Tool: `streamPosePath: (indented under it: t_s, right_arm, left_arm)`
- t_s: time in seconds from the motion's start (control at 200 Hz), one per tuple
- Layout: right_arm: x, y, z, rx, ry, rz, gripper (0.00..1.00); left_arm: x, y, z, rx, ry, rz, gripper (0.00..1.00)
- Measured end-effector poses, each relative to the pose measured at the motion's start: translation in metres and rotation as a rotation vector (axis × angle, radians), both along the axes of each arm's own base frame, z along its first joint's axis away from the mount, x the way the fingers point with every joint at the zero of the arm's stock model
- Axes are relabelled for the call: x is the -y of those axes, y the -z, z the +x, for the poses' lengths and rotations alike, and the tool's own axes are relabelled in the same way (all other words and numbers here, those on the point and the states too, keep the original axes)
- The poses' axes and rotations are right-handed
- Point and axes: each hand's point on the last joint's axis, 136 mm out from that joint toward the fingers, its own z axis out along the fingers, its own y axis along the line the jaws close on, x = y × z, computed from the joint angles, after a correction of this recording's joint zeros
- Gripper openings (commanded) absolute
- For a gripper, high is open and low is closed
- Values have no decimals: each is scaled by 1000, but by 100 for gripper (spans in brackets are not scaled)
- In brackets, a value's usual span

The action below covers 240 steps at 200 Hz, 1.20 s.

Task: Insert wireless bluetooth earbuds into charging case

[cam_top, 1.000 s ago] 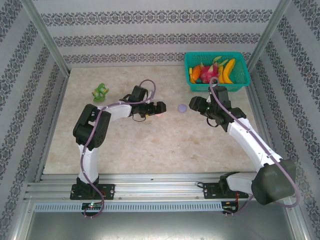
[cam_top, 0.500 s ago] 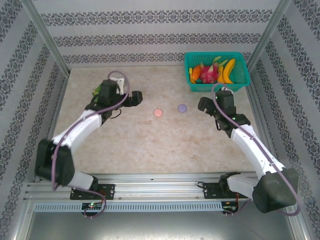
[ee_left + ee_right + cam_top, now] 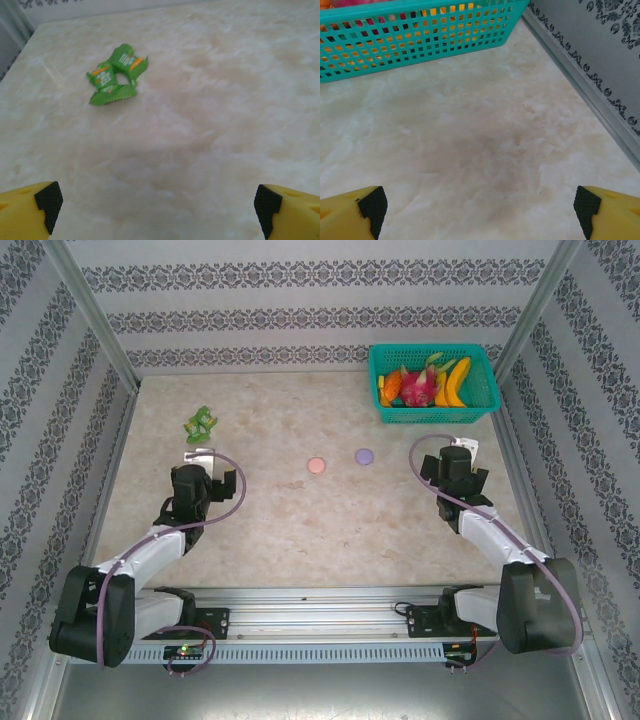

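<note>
Two small round charging cases lie shut on the marble table: a pink case [image 3: 316, 466] and a lilac case [image 3: 364, 455] just right of it. The earbuds are out of view. My left gripper [image 3: 208, 472] hovers low at the left, well away from the cases, facing the far side. It is open, and its yellow fingers [image 3: 30, 210] stand wide apart over bare table [image 3: 165, 165]. My right gripper [image 3: 452, 457] is to the right of the lilac case. It is open too, with nothing between its fingers [image 3: 610, 212].
A crumpled green packet [image 3: 201, 422] [image 3: 116, 75] lies ahead of the left gripper. A teal basket [image 3: 430, 416] [image 3: 420, 40] with fruit stands at the back right, ahead of the right gripper. The enclosure's right wall rail [image 3: 580, 95] runs close by.
Both arms have drawn back from the cases toward the near edge, the left swinging far left. The right gripper's jaws have widened to fully open.
</note>
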Motion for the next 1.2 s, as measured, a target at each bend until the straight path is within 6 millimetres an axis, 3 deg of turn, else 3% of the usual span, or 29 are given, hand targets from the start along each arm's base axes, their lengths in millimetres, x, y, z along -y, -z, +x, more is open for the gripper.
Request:
streamPosePath:
  t_s: [0.24, 0.385, 0.53, 0.749, 1.199]
  right_arm:
    - [3, 33, -1, 45, -72, -60, 98]
    - [-2, 25, 12, 191, -132, -15, 98]
    - [-17, 65, 15, 114, -221, 26, 98]
    - [-32, 30, 42, 220, -309, 31, 98]
    - [-38, 33, 41, 201, -334, 30, 98]
  left_arm:
    - [-30, 36, 8, -4, -76, -13, 100]
    - [-26, 43, 20, 16, -32, -47, 100]
    - [-14, 63, 29, -34, 37, -80, 100]
    - [-17, 54, 40, -6, 56, -107, 100]
    - [-15, 53, 40, -4, 65, -114, 100]
